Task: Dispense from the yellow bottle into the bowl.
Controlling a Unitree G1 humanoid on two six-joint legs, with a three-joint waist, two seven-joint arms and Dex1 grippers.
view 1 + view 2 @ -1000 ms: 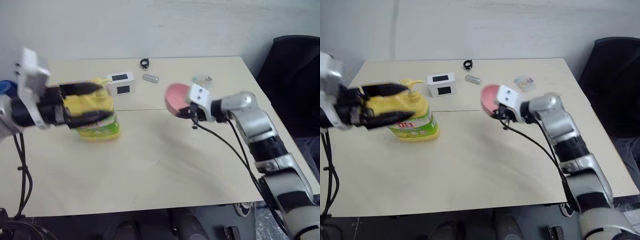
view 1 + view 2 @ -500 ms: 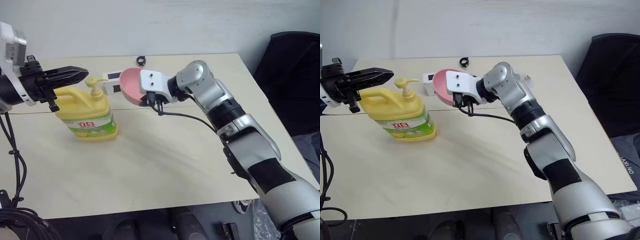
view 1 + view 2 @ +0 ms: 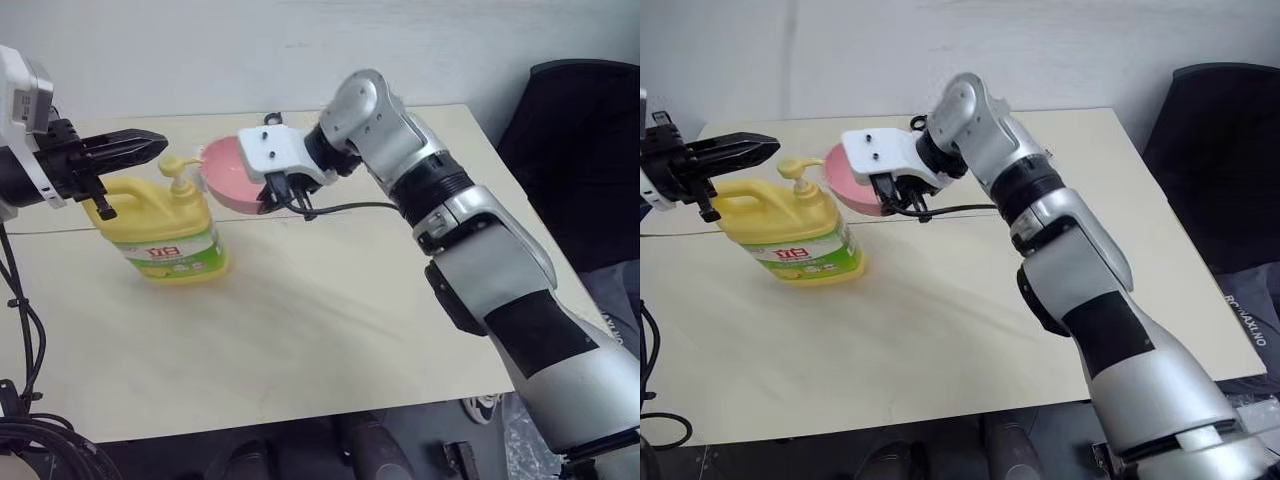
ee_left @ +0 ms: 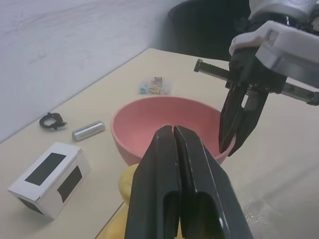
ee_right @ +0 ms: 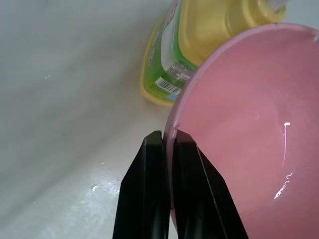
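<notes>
Bringing bowl to spout: table (image 3: 330,330) wide and bare in front, far edge cluttered. Yellow bottle (image 3: 165,232) stands near left side. Right gripper (image 5: 167,144) pinches pink bowl (image 3: 228,178) rim, tilted beside pump. Left gripper (image 3: 150,146) closed, empty, over pump; next, press down.

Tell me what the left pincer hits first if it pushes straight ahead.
Probably the bowl: the shut left pincer points at its rim, just above the bottle's pump. Depth is unclear; it might clip the pump first.
</notes>
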